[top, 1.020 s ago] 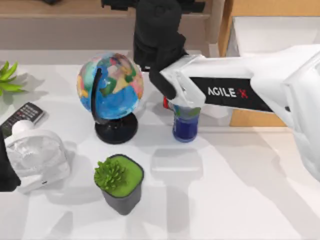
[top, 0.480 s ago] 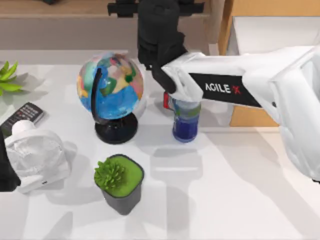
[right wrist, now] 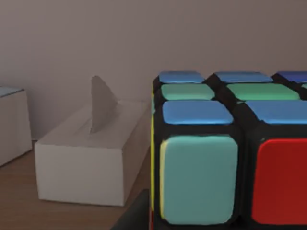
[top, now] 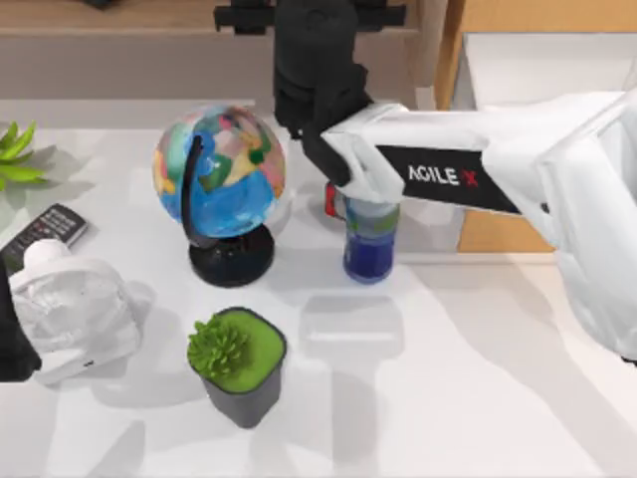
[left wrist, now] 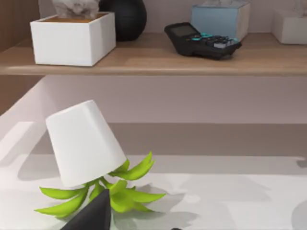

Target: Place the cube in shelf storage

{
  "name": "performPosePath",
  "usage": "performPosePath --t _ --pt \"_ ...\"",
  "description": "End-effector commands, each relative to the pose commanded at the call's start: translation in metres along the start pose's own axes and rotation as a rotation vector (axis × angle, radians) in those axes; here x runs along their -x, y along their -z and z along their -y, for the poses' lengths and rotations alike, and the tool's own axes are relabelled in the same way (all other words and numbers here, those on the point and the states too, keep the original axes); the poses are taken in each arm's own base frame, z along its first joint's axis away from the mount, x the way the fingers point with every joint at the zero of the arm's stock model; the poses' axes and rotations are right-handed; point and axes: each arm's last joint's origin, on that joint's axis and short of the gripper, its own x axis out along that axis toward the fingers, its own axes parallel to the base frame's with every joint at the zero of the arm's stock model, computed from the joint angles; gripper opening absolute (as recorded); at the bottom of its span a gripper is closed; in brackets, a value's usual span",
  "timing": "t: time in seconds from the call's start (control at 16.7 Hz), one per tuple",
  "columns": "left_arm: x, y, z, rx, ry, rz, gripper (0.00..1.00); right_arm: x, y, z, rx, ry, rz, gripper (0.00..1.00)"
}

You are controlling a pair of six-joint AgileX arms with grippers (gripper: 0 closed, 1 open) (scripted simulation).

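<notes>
R arm (top: 328, 80) at shelf storage (top: 129, 15) | cube (right wrist: 230, 158) close-up | jaws: can't tell

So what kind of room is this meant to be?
Probably a rendered home office or study desk: a globe, a remote and potted plant on a white table, with a calculator on the shelf.
</notes>
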Motion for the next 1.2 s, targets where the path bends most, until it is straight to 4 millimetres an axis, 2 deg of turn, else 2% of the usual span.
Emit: performPosePath --t 0.3,0.36,0.96,1.2 --pt "0.000 0.000 0.000 0.000 0.000 0.000 1.00 0.000 0.000 0.000 0.000 0.000 0.000 0.98" --pt "0.000 0.000 0.000 0.000 0.000 0.000 1.00 0.000 0.000 0.000 0.000 0.000 0.000 1.00" --pt "0.000 0.000 0.000 0.000 0.000 0.000 1.00 0.003 -0.001 -0.001 0.004 -0.008 0.003 1.00" --pt "0.000 0.000 0.000 0.000 0.000 0.000 1.00 0.022 -0.010 0.004 0.075 -0.063 0.048 1.00"
